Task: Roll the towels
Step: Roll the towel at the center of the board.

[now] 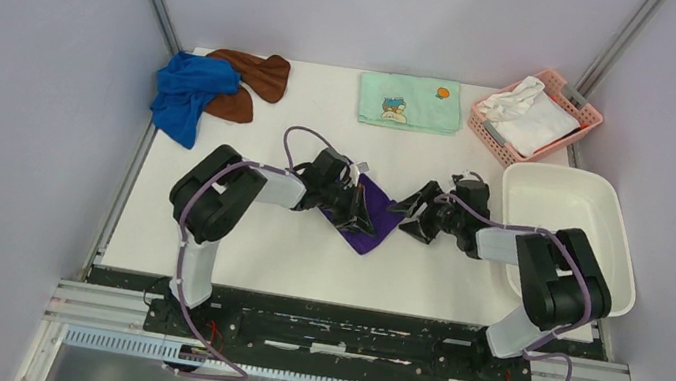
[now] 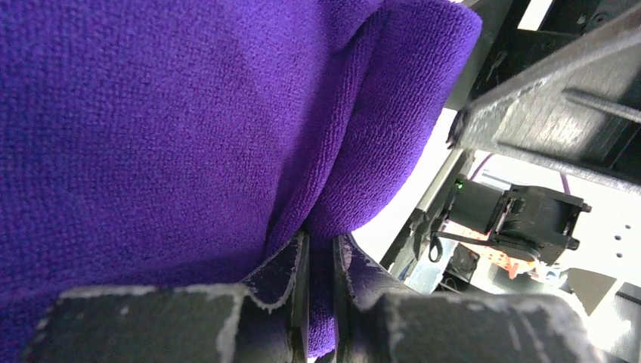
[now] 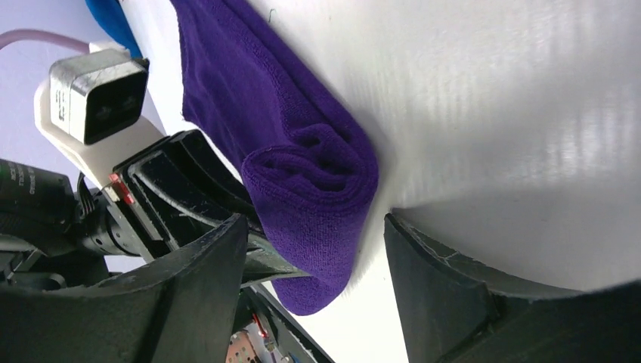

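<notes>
The dark purple towel [image 1: 372, 218] lies mid-table, partly rolled at its near end. In the left wrist view it [image 2: 166, 128] fills about the left half of the frame. My left gripper [image 1: 357, 216] is shut on an edge of it [image 2: 320, 302]. My right gripper [image 1: 408, 217] is open, its jaws wide on either side of the rolled end [image 3: 317, 189], touching nothing. The royal blue towel [image 1: 185, 92] and the rust-brown towel [image 1: 251, 82] lie bunched together at the back left corner.
A pale green cartoon-print towel [image 1: 410, 101] lies flat at the back centre. A pink basket [image 1: 584, 114] holds a white cloth [image 1: 527, 116] at the back right. A white tub [image 1: 605, 205] stands at the right edge.
</notes>
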